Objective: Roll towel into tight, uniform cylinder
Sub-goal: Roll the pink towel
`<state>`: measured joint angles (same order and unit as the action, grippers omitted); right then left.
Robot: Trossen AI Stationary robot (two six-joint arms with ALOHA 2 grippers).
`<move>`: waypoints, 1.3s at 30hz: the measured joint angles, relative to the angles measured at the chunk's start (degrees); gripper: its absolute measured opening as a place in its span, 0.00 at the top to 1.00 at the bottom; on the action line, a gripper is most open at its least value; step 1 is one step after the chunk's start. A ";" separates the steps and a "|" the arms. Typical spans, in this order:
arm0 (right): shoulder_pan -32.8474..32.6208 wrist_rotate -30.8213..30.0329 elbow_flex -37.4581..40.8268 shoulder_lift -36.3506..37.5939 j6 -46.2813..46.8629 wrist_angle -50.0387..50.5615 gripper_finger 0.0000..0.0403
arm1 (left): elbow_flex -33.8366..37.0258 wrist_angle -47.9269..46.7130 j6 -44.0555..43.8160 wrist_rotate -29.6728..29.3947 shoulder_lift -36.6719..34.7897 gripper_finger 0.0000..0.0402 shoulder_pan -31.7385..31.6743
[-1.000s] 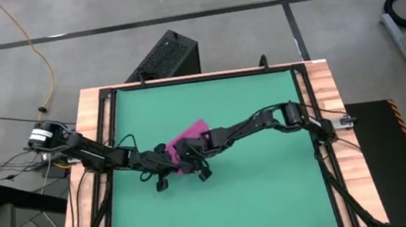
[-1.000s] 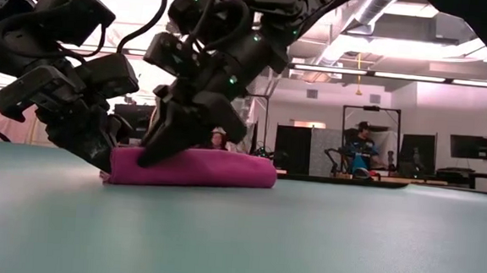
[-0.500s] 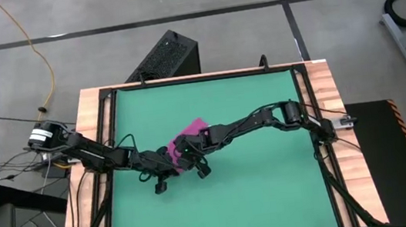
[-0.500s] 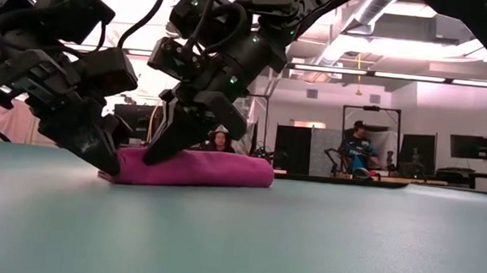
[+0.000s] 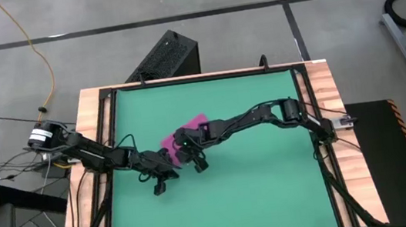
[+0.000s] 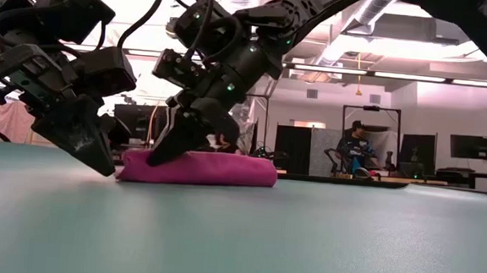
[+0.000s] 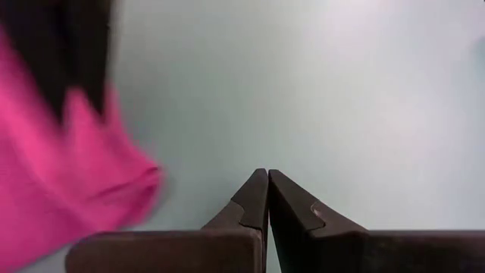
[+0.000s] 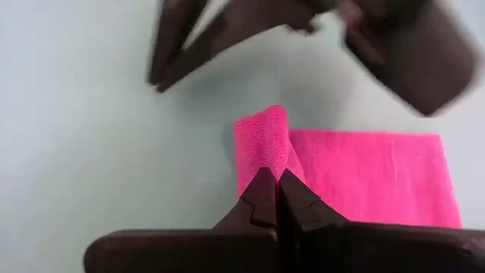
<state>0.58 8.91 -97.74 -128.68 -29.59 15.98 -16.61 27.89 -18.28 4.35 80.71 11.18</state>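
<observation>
Two dark, jointed arms are seen, draped with black cables; each ends in tapered dark wedge-shaped fingers (image 7: 261, 199), with small green lights near the wrists.

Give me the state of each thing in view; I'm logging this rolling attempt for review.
towel: folded flat on the mat, not yet rolled, one corner pinched up.
right hand: shut on the towel's corner.
left hand: shut, empty, beside the towel, not touching it.
green mat: flat on the table.
</observation>
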 joint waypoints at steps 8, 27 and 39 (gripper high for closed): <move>1.72 0.05 -0.02 0.02 0.88 -0.36 0.98 | -0.02 0.39 -0.23 -0.02 -0.04 1.00 0.11; 1.22 0.40 -0.02 0.02 1.49 1.92 0.98 | 9.28 -1.51 11.73 -35.69 -17.64 1.00 -0.40; 0.79 0.34 -0.02 0.04 2.63 1.48 0.98 | 9.54 14.02 14.15 -31.94 -1.42 1.00 -1.14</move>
<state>1.37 9.24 -97.76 -128.64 -26.96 17.47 -7.07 41.91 -4.12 -27.59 79.29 10.04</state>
